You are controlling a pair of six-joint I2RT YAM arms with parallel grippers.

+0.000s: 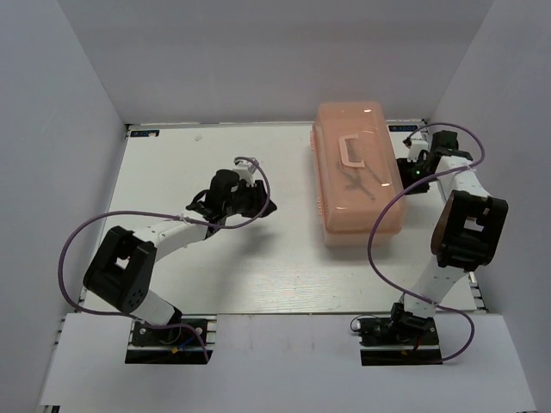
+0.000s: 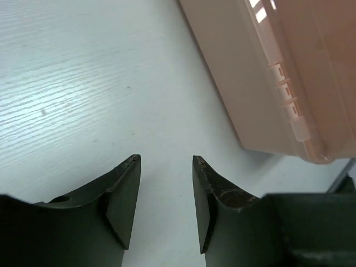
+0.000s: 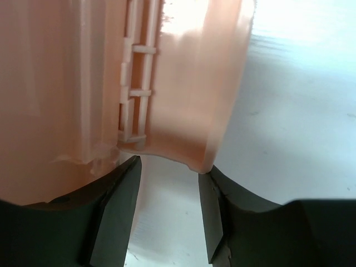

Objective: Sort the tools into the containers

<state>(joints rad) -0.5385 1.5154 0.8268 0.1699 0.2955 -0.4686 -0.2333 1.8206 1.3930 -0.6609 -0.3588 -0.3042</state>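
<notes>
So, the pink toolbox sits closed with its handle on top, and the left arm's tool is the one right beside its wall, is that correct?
Not quite: the right tool is the one beside the toolbox wall, as the right wrist view shows. The left tool hangs open over the table, apart from it. The rest holds.

Bright, even overhead light, soft shadows on white table (image 1: 258,267), glare on box (image 3: 181,16) at 12 o'clock, right claw (image 3: 168,169) softly blurred up close
</notes>
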